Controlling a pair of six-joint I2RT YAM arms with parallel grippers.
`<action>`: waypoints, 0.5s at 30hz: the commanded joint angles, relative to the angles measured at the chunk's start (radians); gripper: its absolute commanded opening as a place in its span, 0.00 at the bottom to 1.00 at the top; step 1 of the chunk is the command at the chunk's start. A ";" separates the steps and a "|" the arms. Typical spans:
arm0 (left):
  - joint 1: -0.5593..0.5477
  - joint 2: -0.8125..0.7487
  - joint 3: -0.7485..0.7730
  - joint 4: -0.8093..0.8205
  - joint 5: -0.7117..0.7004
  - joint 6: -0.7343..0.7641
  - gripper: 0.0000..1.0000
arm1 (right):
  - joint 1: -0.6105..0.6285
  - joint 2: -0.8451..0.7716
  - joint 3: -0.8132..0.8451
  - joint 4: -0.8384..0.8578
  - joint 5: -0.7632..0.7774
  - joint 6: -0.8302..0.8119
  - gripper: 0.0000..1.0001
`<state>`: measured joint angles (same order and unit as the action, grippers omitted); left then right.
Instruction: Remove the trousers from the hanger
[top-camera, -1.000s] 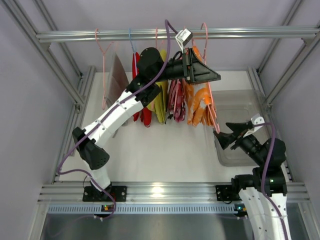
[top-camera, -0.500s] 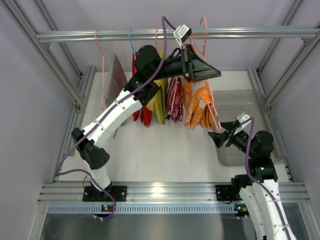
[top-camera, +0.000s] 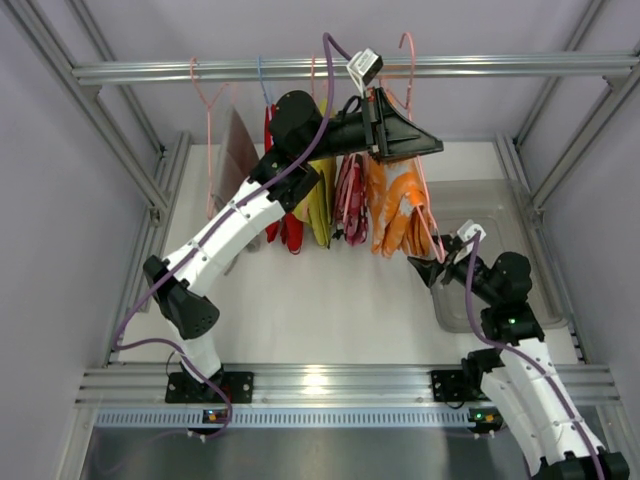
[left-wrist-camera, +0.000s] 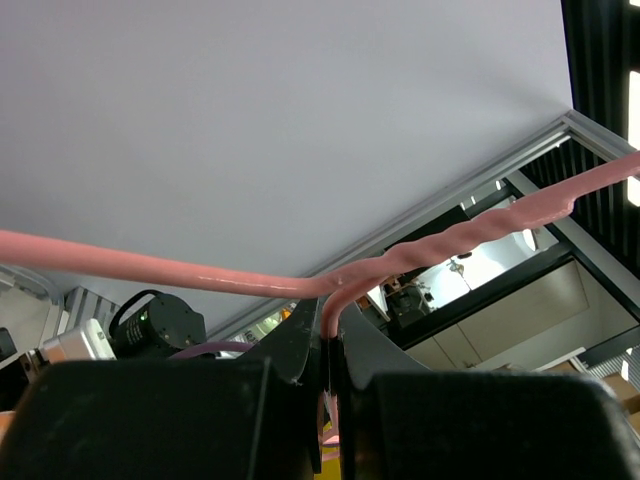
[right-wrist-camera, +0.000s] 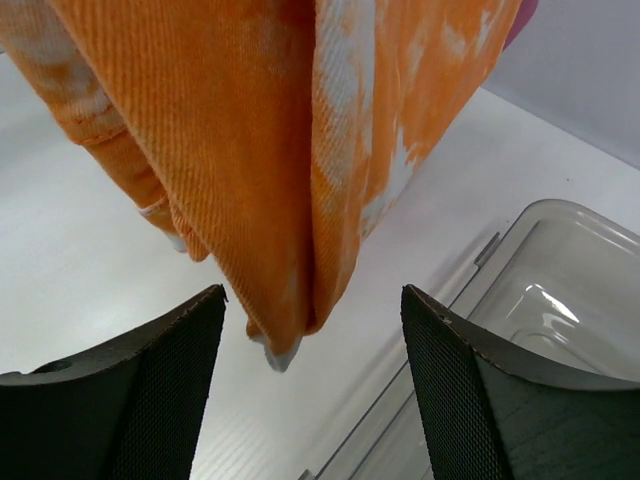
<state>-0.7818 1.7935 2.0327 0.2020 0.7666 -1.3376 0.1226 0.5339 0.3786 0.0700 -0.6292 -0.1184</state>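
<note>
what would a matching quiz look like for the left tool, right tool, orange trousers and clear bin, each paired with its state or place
Column 1
1. left tool
2. right tool
3. orange trousers
4. clear bin

Column 2
A. open, either side of the hem, not gripping
B. sits on the table, right side
C. shut on the pink hanger
D. hanging above the table

Pairs: 1-C, 2-A, 3-D, 4-B
</note>
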 joint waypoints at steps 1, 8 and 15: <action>-0.005 -0.022 0.089 0.180 -0.032 0.032 0.00 | 0.051 0.037 -0.009 0.207 0.081 -0.044 0.69; -0.008 -0.017 0.083 0.178 -0.033 0.029 0.00 | 0.107 0.144 0.008 0.373 0.198 0.059 0.65; -0.010 -0.020 0.055 0.178 -0.033 0.021 0.00 | 0.121 0.163 0.054 0.415 0.253 0.108 0.56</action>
<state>-0.7868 1.8091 2.0403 0.2028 0.7559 -1.3376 0.2276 0.6903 0.3687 0.3351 -0.4088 -0.0414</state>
